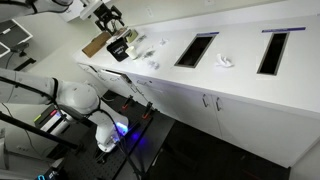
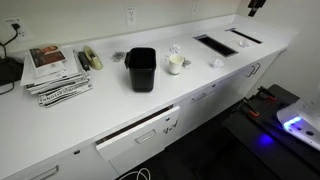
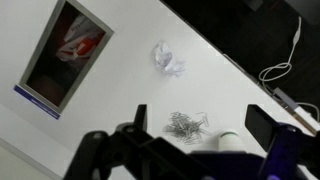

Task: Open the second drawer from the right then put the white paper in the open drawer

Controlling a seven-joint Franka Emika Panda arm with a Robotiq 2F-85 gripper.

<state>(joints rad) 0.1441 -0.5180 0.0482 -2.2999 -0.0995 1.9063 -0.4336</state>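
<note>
Several magazines [image 2: 55,72] lie at the left end of the white counter [image 2: 95,112]. Next comes a black bin [image 2: 140,68], standing upright, and just past it a white cup [image 2: 175,65]. Below the bin, one plain white drawer [image 2: 140,138] shows a darker gap along its top edge than its neighbours and seems to stand out a crack. A strip of brown wood interior is visible. I take it for the second drawer from the right, though I cannot count the whole row from here.

Further right, the crumpled white paper [image 3: 165,58] lies on bare counter near the front edge. It sits a little apart from a rectangular cutout [image 3: 62,62] with something red down inside it, and from a heap of paper clips [image 3: 188,125], touching neither. The gripper [image 3: 200,122] hangs high over this stretch, well clear of the surface. Its fingers [image 3: 140,118] are spread wide with nothing between them.

By my reckoning the drawer step is the one in hand, because the drawer is at best ajar and not open enough to take anything. The next move calls for the arm to come down in front of the counter. I can make out a bar handle, so a finger would have to hook behind it and draw the drawer straight out. Only then is the paper worth going for. Light and crumpled, it wants a gentle pinch from above.
</note>
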